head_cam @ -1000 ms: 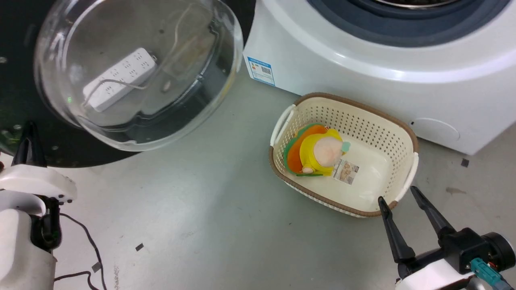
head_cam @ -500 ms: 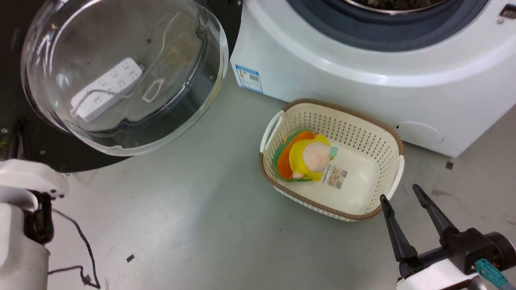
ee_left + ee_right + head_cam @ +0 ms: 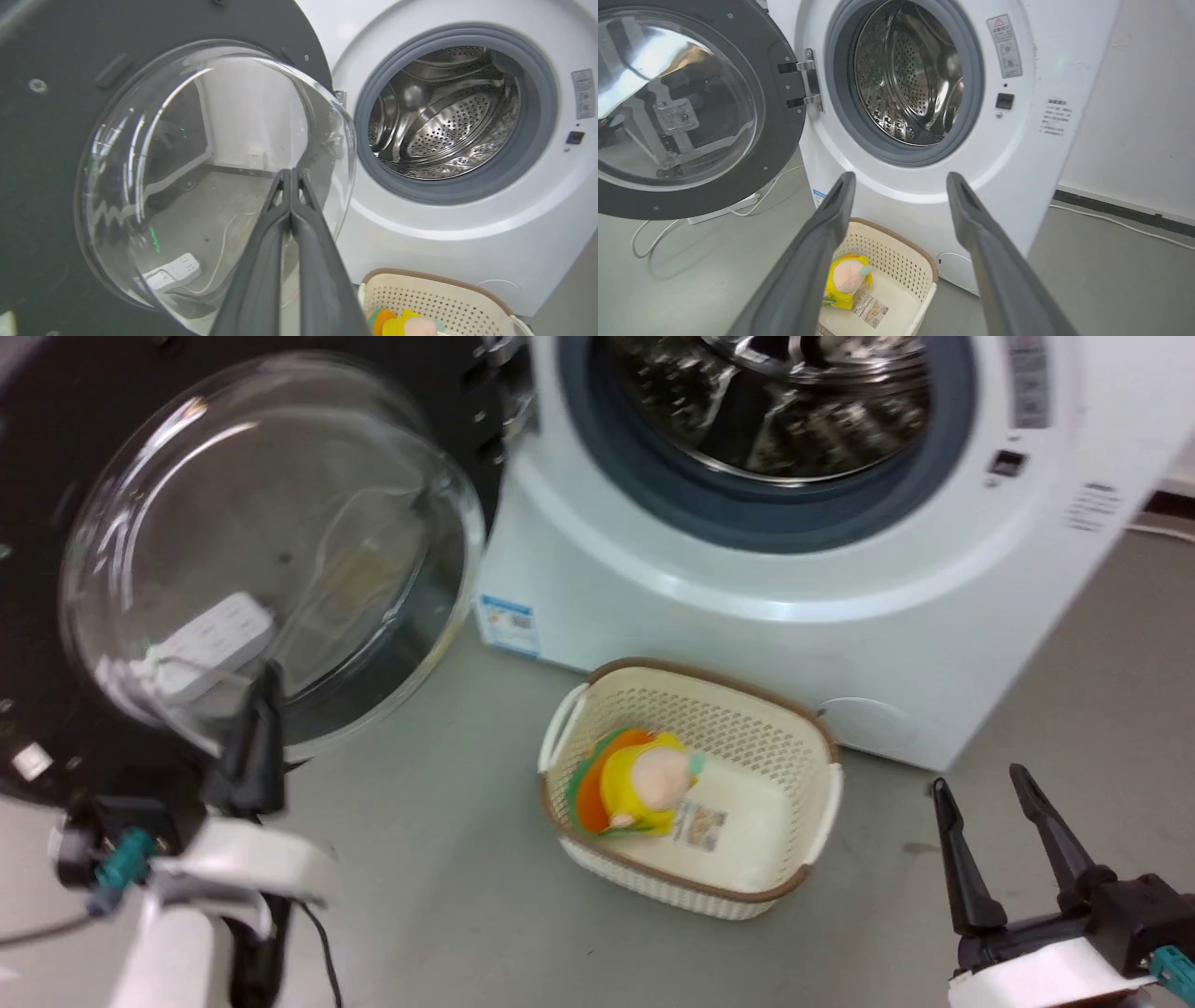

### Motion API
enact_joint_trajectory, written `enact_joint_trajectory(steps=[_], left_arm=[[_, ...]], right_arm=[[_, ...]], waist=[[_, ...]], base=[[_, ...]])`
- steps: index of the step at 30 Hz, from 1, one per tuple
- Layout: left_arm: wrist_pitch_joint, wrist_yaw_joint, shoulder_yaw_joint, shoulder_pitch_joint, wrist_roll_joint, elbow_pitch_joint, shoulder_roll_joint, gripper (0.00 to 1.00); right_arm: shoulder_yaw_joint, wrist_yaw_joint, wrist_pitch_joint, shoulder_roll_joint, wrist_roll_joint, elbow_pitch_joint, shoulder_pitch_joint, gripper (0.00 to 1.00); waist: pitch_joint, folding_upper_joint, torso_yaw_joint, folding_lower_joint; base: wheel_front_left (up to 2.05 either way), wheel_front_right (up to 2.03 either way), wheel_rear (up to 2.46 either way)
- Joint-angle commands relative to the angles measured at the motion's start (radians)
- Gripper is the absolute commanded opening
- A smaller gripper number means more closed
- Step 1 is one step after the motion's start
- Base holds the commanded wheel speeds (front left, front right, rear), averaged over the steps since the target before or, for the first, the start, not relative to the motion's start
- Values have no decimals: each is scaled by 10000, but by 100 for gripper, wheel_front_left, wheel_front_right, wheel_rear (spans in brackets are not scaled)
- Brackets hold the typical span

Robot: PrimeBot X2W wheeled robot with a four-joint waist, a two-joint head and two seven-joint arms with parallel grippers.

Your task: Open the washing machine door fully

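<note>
Washing machine door (image 3: pixel 233 579), stiff, likely heavy, with a fragile glass bowl (image 3: pixel 210 163), hangs wide open left of the drum (image 3: pixel 794 411); push its black rim (image 3: pixel 782 126); left gripper (image 3: pixel 290 175) clenched empty, right gripper (image 3: pixel 977 777) spread.

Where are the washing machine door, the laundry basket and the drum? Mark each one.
washing machine door (image 3: pixel 780 135): right wrist view, right part of its black rim.
laundry basket (image 3: pixel 738 728): head view, perforated inner back wall.
drum (image 3: pixel 444 121): left wrist view, perforated steel inside.
</note>
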Motion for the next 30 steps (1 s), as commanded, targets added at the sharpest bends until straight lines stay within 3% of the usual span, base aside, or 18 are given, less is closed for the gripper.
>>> enact_joint_trajectory(steps=[1,11,12,13,18,30], left_arm=[[-52,-63,-54,306,15,-143,-137,0],[-52,257,-110,2294,8,-1392,-1240,0],[-52,302,-149,2487,105,-1428,-1306,44],[-52,345,-212,2660,237,-1447,-1357,100],[-53,493,-540,3181,622,-1603,-1697,100],[-53,400,-904,3374,982,-878,-1888,100]], right_arm=[[-63,8,-62,40,51,-25,1,100],[-68,8,-121,104,70,-70,377,100],[-42,8,-123,105,103,-51,432,100],[-24,8,-125,106,134,-33,487,100],[-6,8,-130,108,285,33,726,100],[-50,8,-132,109,298,384,958,100]], waist=[[-476,0,-568,2],[-1190,0,-2142,2],[-1231,0,-2258,2],[-1253,0,-2356,2],[-1335,0,-2651,2],[-1406,0,-2962,2]], base=[[0,0,0],[0,0,0],[0,0,0],[0,0,0],[0,0,0],[0,0,0]])
